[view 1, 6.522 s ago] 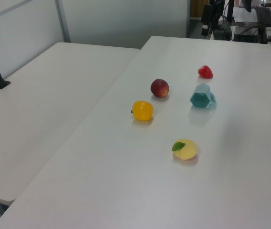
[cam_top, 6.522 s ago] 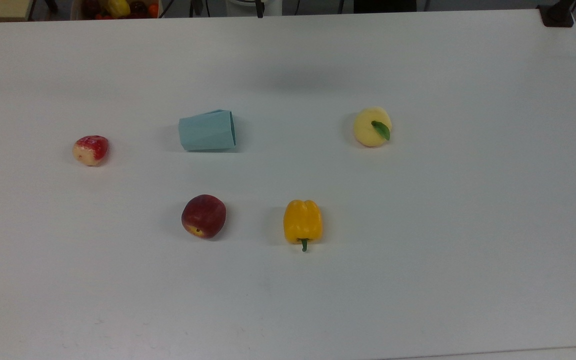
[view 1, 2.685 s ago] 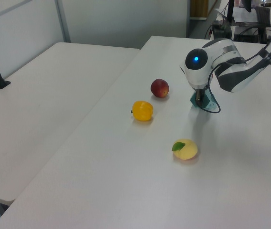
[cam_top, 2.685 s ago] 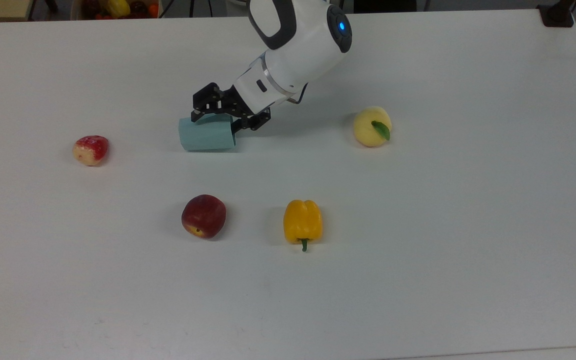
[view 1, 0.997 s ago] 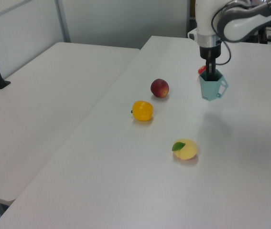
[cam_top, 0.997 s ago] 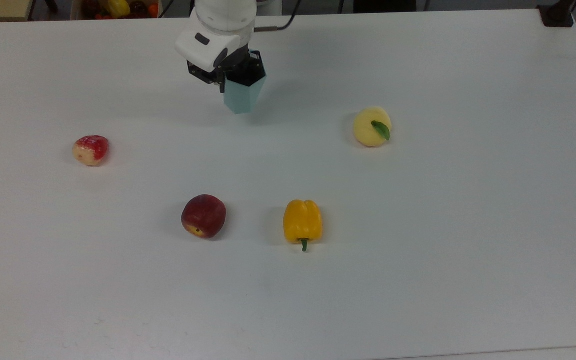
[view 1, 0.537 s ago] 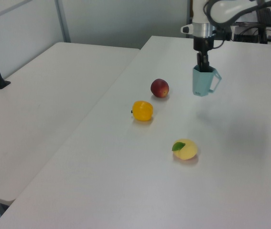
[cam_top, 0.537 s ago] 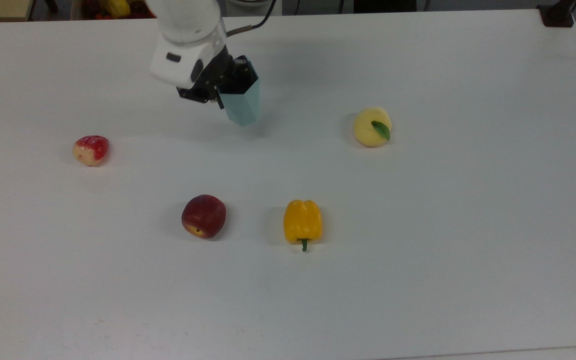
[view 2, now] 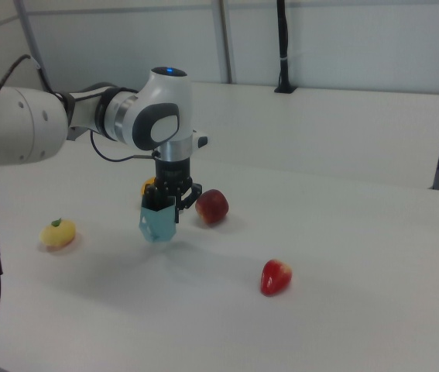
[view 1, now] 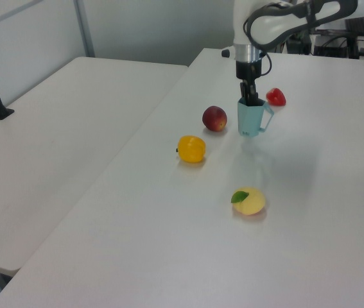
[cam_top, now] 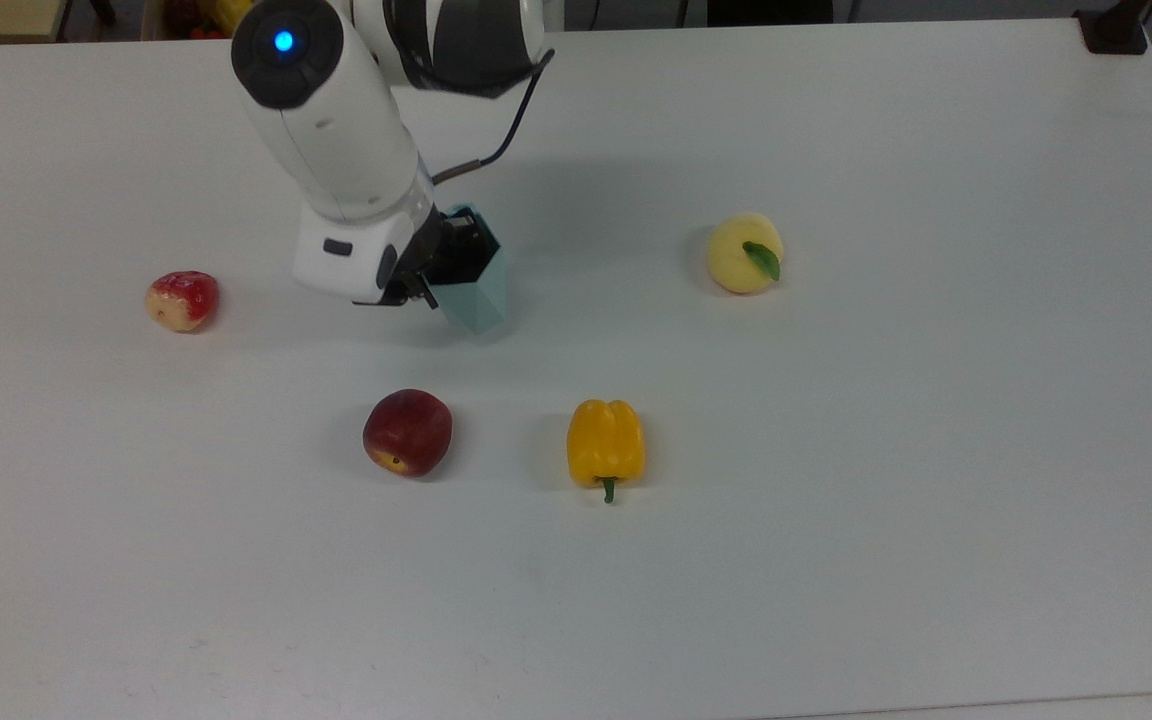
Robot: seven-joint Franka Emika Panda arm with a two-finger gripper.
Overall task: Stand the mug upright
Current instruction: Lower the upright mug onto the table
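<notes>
The mug (cam_top: pixel 477 290) is a pale blue-teal faceted cup, held upright with its mouth up. My gripper (cam_top: pixel 451 262) comes down from above and is shut on the mug's rim, one finger inside the cup. In the left view the mug (view 1: pixel 250 119) shows a small handle on the left view's right, under the gripper (view 1: pixel 249 99). In the right view the mug (view 2: pixel 159 223) hangs from the gripper (view 2: pixel 166 203), its base at or just above the white table (cam_top: pixel 836 560); I cannot tell if they touch.
Around the mug lie a red peach (cam_top: pixel 407 432), a yellow bell pepper (cam_top: pixel 605 442), a strawberry (cam_top: pixel 181 300) and a yellow peach with a leaf (cam_top: pixel 745 253). In the left view the red peach (view 1: pixel 214 119) sits close beside the mug. A second table (view 1: pixel 53 128) adjoins.
The mug lay on its side, then was gripped, lifted and turned upright. In the last second the gripper carried it toward the top view's bottom and lower, nearer the red peach.
</notes>
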